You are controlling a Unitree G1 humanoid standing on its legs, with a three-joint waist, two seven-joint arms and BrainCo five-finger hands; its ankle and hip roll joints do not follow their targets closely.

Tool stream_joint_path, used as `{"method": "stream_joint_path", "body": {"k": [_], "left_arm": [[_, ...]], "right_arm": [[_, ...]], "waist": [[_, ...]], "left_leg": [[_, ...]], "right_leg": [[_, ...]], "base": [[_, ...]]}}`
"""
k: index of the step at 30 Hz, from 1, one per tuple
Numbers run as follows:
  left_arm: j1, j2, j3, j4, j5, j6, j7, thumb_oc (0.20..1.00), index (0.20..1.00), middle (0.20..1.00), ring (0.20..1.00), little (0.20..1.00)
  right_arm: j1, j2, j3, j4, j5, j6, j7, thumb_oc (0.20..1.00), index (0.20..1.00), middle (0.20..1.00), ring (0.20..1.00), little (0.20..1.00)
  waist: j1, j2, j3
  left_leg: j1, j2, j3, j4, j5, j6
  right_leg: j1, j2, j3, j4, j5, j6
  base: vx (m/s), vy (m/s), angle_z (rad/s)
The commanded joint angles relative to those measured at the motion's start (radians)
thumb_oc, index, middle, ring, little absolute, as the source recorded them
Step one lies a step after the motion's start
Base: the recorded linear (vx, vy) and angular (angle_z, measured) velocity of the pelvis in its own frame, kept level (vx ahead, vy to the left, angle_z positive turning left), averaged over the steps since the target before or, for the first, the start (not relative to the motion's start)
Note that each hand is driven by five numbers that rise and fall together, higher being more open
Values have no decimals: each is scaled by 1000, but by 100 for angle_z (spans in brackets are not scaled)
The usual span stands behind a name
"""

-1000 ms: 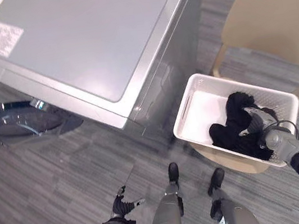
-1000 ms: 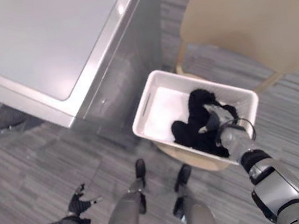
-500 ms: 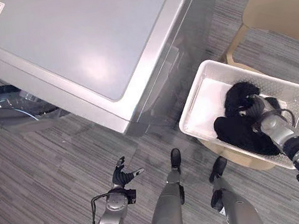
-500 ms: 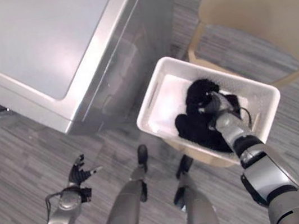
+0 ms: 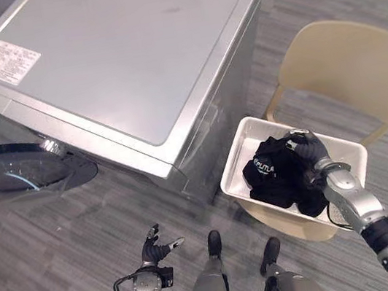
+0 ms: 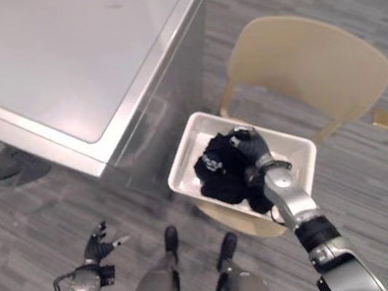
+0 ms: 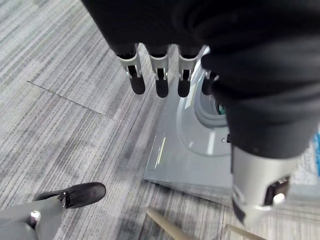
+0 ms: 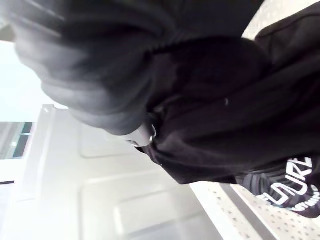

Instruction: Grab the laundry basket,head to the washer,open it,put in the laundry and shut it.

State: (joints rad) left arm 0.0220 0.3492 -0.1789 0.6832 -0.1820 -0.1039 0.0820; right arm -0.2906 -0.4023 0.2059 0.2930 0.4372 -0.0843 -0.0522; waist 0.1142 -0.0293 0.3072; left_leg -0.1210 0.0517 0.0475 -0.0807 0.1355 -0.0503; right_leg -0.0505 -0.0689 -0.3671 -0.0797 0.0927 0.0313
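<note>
R hand is clamped on a bunched black garment with pale print, fingers curled into the cloth, bundle raised above the rim of the white perforated plastic laundry basket; part of the cloth sits inside. Basket rests on the seat of a beige moulded chair, its near-washer edge just beside the side wall of the silver-grey front-load washer. Round glass washer door hangs open at the front corner. L hand is low over bare grey striped carpet, fingers straight, spread, holding nothing; open floor all round it.
</note>
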Motion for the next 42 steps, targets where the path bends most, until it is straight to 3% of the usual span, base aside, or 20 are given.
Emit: {"method": "stream_joint_path", "body": {"k": [1, 5, 8, 9, 13, 14, 15, 17, 18, 19, 20, 22, 23, 24, 25, 27, 34, 42], "left_arm": [[60, -2, 10, 30, 27, 4, -8, 1000, 1000, 1000, 1000, 1000], [89, -9, 19, 21, 34, 12, -14, 1000, 1000, 1000, 1000, 1000], [74, -2, 13, 9, 45, 13, -3, 1000, 1000, 1000, 1000, 1000], [49, 5, 12, -12, 38, 9, 7, 1000, 1000, 1000, 1000, 1000], [34, 20, 9, -77, 15, -1, 28, 1000, 1000, 1000, 1000, 1000], [39, 25, 11, -108, 4, -4, 38, 1000, 1000, 1000, 1000, 1000], [43, 26, 0, -135, -9, -9, 42, 1000, 1000, 1000, 1000, 1000], [48, 22, -4, -180, -33, -11, 45, 1000, 1000, 1000, 1000, 1000], [49, 22, -4, -180, -33, -11, 45, 1000, 1000, 1000, 1000, 1000], [57, 12, -10, -219, -51, -4, 40, 1000, 1000, 1000, 1000, 1000], [46, -3, -28, -241, -46, -6, 38, 1000, 1000, 1000, 1000, 1000], [42, -2, -34, -257, -37, -8, 36, 1000, 1000, 1000, 1000, 1000], [27, 2, -69, -298, -4, -15, 27, 1000, 1000, 1000, 1000, 1000], [-4, 14, -112, -380, 30, -31, 24, 1000, 1000, 1000, 1000, 1000], [-32, 11, -145, -413, 42, -37, 28, 1000, 1000, 1000, 1000, 1000], [-86, -3, -201, -441, 91, -44, 36, 1000, 1000, 1000, 1000, 1000], [-257, -77, -340, -396, 118, -51, 79, 1000, 1000, 1000, 1000, 1000], [-417, -167, -463, -213, 118, -21, 87, 1000, 1000, 1000, 1000, 1000]], "right_arm": [[56, 32, 8, -101, 83, -79, 68, 200, 200, 200, 200, 200], [92, 54, 14, -195, 96, -79, 94, 200, 200, 200, 200, 200], [101, 70, 27, -252, 111, -86, 107, 200, 200, 200, 200, 200], [103, 83, 21, -284, 129, -97, 105, 200, 200, 200, 200, 200], [86, 107, 0, -323, 153, -122, 72, 200, 200, 200, 200, 200], [82, 119, -3, -333, 158, -126, 59, 200, 200, 200, 200, 200], [73, 128, 1, -337, 174, -121, 59, 200, 200, 200, 200, 200], [41, 159, 5, -335, 227, -145, 29, 200, 200, 200, 200, 200], [41, 160, 5, -334, 228, -145, 29, 200, 200, 200, 200, 200], [25, 161, 14, -346, 251, -150, 15, 200, 200, 200, 200, 200], [6, 151, 15, -356, 248, -150, -3, 200, 200, 200, 200, 200], [3, 145, 19, -364, 244, -148, -6, 200, 200, 200, 200, 200], [-9, 132, 29, -388, 228, -151, -10, 200, 200, 200, 200, 200], [-31, 123, 51, -430, 219, -157, -5, 200, 200, 200, 200, 200], [-52, 127, 70, -446, 219, -159, -5, 200, 200, 200, 200, 200], [-88, 147, 96, -459, 221, -162, -4, 200, 200, 200, 200, 200], [-272, 191, 175, -451, 250, -187, -29, 200, 200, 200, 200, 200], [-388, 257, 243, -458, 263, -190, -58, 200, 200, 200, 200, 200]], "waist": [[-10, -12, -130], [-17, -19, -144], [-22, -18, -132], [-31, -12, -119], [-23, -10, -126], [-10, -13, -135], [5, -22, -135], [35, -28, -143], [33, -28, -143], [44, -12, -138], [31, -3, -122], [21, -4, -117], [-5, -10, -117], [-40, -27, -132], [-59, -28, -153], [-87, -18, -191], [-100, -43, -247], [-120, -58, -268]], "left_leg": [[27, -21, 58, 8, -100, -3], [75, -19, 88, 20, -126, 12], [89, -6, 95, 35, -124, 19], [71, 4, 77, 50, -109, 24], [21, 9, 43, 58, -70, 25], [-3, 9, 31, 56, -57, 25], [-32, 8, 15, 57, -35, 14], [-95, 14, 1, 46, 28, -32], [-94, 13, 0, 46, 29, -32], [-136, 34, 0, 27, 71, -60], [-153, 50, 55, 35, 49, -60], [-149, 54, 76, 54, 33, -52], [-122, 63, 109, 132, -8, -38], [-40, 71, 155, 221, -122, -30], [38, 77, 169, 226, -172, -34], [95, 70, 171, 132, -150, -39], [165, 42, 170, -4, -131, -24], [177, 35, 182, -7, -138, -10]], "right_leg": [[14, -48, 81, 101, -166, 97], [28, -51, 110, 134, -169, 108], [9, -48, 161, 226, -183, 113], [-10, -17, 224, 323, -211, 112], [3, 33, 303, 452, -235, 107], [21, 45, 323, 455, -235, 100], [63, 58, 337, 390, -289, 71], [137, 80, 317, 240, -318, 44], [139, 80, 315, 236, -316, 43], [146, 103, 307, 166, -320, 22], [126, 93, 272, 151, -300, 19], [122, 83, 256, 143, -287, 21], [109, 56, 206, 127, -253, 26], [87, 15, 145, 107, -224, 29], [79, 1, 104, 112, -224, 27], [84, -1, 63, 108, -214, 37], [100, -9, 65, 93, -181, 59], [100, -17, 88, 103, -172, 70]], "base": [[108, 100, -24], [37, 95, -28], [-143, 33, -42], [-243, -11, -39], [-307, -95, 42], [-308, -194, 53], [-275, -217, 48], [-281, -231, 47], [-395, -235, 33], [-500, -154, 49], [-595, -147, 70], [-324, -2, 111], [-437, 51, 88], [-496, 108, 71], [-270, 147, 91], [-5, 177, 172], [4, 124, 22], [-7, 47, -4]]}}
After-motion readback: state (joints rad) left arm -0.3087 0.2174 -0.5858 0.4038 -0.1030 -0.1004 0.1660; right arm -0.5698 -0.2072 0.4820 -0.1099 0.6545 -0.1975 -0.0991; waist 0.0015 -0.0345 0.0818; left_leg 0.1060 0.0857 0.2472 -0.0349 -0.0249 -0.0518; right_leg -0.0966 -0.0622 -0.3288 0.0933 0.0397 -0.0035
